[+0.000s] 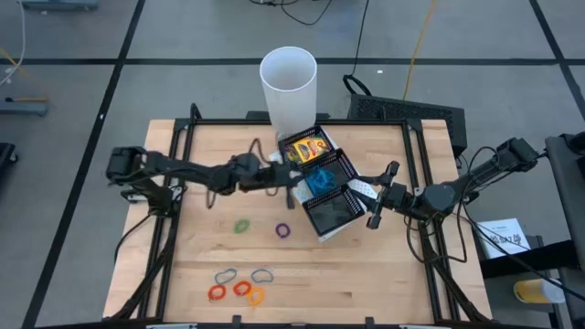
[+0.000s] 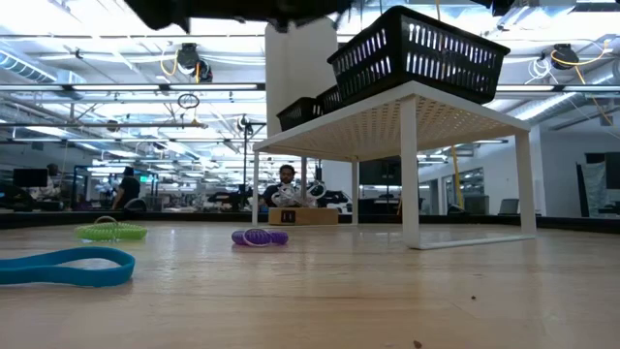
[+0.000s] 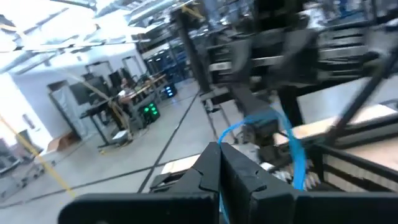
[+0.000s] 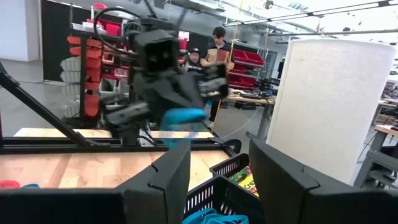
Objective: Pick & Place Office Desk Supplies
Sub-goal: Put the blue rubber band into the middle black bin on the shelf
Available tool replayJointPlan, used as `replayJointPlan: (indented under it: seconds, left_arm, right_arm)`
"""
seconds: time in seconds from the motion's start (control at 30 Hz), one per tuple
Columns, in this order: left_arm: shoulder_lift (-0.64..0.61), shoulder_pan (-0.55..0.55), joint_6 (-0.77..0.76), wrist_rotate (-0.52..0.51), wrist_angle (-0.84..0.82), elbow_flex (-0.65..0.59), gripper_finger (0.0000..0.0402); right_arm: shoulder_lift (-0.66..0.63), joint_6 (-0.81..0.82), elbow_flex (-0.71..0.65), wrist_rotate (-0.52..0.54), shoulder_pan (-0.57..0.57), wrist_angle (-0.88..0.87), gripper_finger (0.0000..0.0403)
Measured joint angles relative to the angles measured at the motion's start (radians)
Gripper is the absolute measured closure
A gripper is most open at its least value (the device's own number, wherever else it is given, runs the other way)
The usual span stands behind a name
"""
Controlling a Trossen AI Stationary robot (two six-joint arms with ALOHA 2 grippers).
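Blue rubber band [image 3: 292, 146] hangs from left arm's pinched fingers [image 3: 214, 171] above tray [image 1: 340, 203].

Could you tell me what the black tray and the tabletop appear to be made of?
The black tray looks like wire or plastic mesh, matte: its walls show an open grid in the low view. The tabletop looks like light, unpainted wood, with visible plank seams and grain.

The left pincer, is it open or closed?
Closed. In the left wrist view the left pincer has its two dark fingers pressed together, pinching a thin blue rubber band that loops out from between them.
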Motion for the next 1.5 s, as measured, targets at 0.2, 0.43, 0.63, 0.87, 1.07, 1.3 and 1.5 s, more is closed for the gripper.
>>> replayJointPlan:
  seconds: [0.2,0.43,0.63,0.87,1.07,1.3,1.5]
  left_arm:
    - [0.137,0.032,0.023,-0.002,-0.06,0.136,0.0396]
    - [0.162,0.056,-0.003,-0.073,-0.229,0.21,0.0398]
    - [0.161,0.057,-0.103,-0.137,-0.234,0.211,0.0373]
    - [0.161,0.056,-0.165,-0.12,-0.235,0.211,0.0365]
    - [0.161,0.052,-0.191,-0.092,-0.236,0.211,0.0344]
    - [0.161,0.054,-0.274,-0.138,-0.244,0.211,0.0244]
    - [0.127,0.033,-0.256,-0.14,-0.282,0.211,0.0186]
  right_arm:
    - [0.0,-0.001,0.0,0.001,0.0,-0.001,0.0246]
    - [0.0,0.003,0.0,0.001,0.0,-0.02,0.0246]
    - [0.0,-0.009,0.0,0.002,0.0,-0.023,0.0246]
    - [0.0,-0.022,0.0,0.003,0.0,-0.025,0.0245]
    - [0.0,-0.021,-0.001,0.003,0.0,-0.026,0.0247]
    - [0.0,-0.021,-0.001,0.003,0.0,-0.026,0.0248]
    - [0.0,-0.02,-0.001,0.003,0.0,-0.027,0.0248]
